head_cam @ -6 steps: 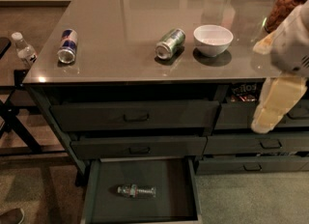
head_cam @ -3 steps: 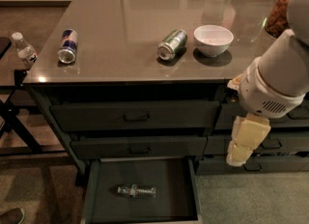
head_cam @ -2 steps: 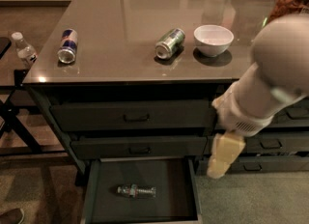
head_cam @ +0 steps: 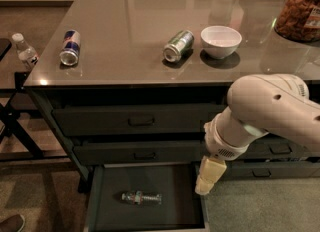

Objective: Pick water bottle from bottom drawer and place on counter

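The water bottle (head_cam: 141,197) lies on its side on the floor of the open bottom drawer (head_cam: 107,210), cap end to the left. My gripper (head_cam: 206,185) hangs at the end of the white arm over the drawer's right edge, to the right of the bottle and apart from it. The glossy grey-brown counter (head_cam: 130,11) tops the dark cabinet above.
On the counter lie a blue can (head_cam: 70,48) and a green can (head_cam: 178,45), beside a white bowl (head_cam: 220,41). A snack jar (head_cam: 302,12) stands at the far right. Another clear bottle (head_cam: 24,51) sits on a side stand at left. Closed drawer fronts (head_cam: 140,121) are above the open one.
My arm has swung left and down from the counter's right side, bringing the gripper from beside the upper drawers to the open drawer's right edge. The bottle has not moved.
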Robot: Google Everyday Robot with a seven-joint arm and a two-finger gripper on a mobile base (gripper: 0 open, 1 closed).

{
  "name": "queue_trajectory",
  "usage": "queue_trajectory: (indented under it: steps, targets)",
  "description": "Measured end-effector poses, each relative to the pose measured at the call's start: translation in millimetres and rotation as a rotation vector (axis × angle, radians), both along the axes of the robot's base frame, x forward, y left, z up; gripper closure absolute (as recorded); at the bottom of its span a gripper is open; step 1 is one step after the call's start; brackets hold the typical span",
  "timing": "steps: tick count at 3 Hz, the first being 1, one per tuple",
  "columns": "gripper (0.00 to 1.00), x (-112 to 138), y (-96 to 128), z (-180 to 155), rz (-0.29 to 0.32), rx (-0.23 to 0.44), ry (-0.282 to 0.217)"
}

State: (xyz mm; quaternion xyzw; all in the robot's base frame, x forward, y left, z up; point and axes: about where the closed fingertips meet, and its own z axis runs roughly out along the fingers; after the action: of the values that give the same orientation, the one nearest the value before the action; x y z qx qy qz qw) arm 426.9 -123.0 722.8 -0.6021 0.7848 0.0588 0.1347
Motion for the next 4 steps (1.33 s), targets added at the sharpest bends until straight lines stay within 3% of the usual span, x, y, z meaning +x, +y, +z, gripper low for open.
queue_trajectory:
  steps: [1, 2, 3, 4]
  targets:
    - [0.0, 10, 7, -51, -0.004, 0.028, 0.019]
    - [0.0, 28, 23, -124, -0.029, 0.082, 0.053]
    - [0.0, 28, 23, -124, -0.029, 0.082, 0.053]
    - [0.0, 20, 39, -165, -0.01, 0.12, 0.111]
